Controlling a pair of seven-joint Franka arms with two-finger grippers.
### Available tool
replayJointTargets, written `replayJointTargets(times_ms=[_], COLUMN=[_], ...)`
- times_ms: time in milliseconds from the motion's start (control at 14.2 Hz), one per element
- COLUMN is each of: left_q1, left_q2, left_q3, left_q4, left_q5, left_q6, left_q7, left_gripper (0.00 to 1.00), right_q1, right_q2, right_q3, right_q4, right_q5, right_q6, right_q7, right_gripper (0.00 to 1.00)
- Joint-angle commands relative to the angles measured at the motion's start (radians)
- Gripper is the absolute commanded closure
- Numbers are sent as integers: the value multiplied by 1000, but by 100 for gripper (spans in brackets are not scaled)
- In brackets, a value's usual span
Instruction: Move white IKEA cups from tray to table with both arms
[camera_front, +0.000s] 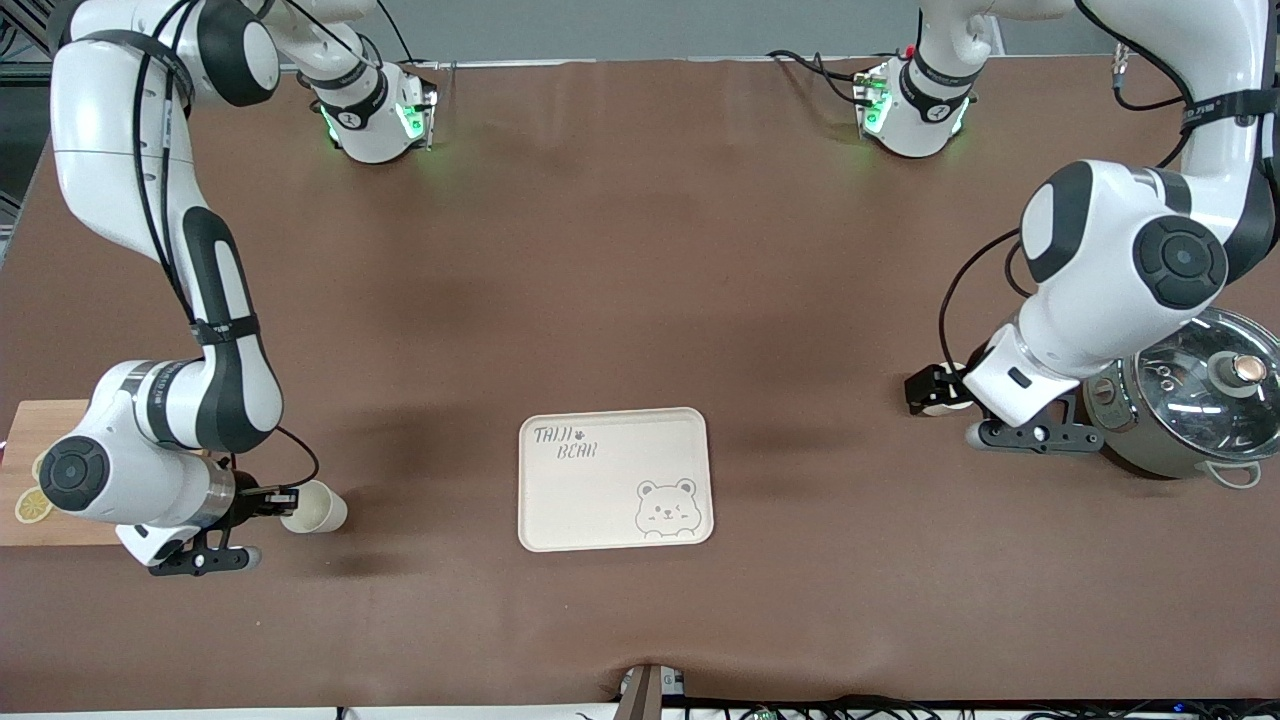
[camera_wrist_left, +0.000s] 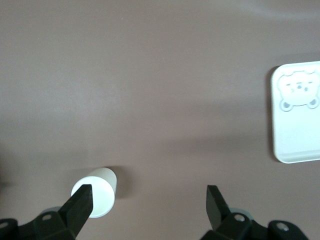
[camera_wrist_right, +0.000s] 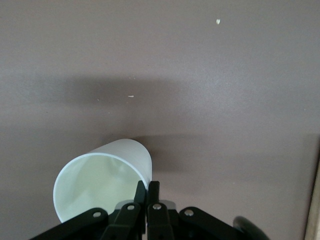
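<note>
Front view: the brown bench fills the frame, and a cream tray printed with a bear lies flat in the lower middle.

In the lower part of the frame, toward the right arm's end, the right gripper hangs low over the bench. Its jaws are pinched nearly together on the rim wall of the first white cup. That cup is upright, with its mouth turned up. In the right wrist view the right gripper closes on the wall of the first white cup, one finger inside the mouth and one outside. A wooden board carrying a lemon slice lies under that arm at the frame's edge.

At mid height, toward the left arm's end, the left gripper is high over the bench with the second white cup below it. In the left wrist view the left gripper has its jaws spread wide. One fingertip overlaps the mouth of the second white cup, while the other stands well apart from it. A steel pot with a glass lid sits beside that arm.
</note>
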Motion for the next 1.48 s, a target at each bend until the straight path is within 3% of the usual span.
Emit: replayJointTargets(times_ms=[0, 141, 493, 563, 915, 1408], left_q1=[9, 14, 23, 23, 20, 18], left_q2=[-51, -70, -85, -99, -113, -110], left_q3=[-7, -16, -11, -10, -14, -14], left_q4=[57, 90, 143, 144, 146, 144], left_q5=[40, 52, 50, 51, 51, 51], left_q6=[-122, -165, -234, -237, -268, -268], left_q7=[-11, 47, 83, 83, 80, 75], left_gripper=[0, 0, 0, 0, 0, 0], right_q1=[-16, -17, -16, -14, -22, -21], right_q2=[-7, -6, -18, -30, -114, -309], right_q3=[16, 16, 16, 16, 16, 16], right_q4=[-13, -13, -8, -8, -10, -11], right_q5=[-12, -11, -12, -11, -11, -11], right_q6=[7, 7, -4, -10, -85, -277], right_q7=[-3, -3, -2, -2, 6, 26], right_gripper=[67, 43, 13, 2, 0, 0])
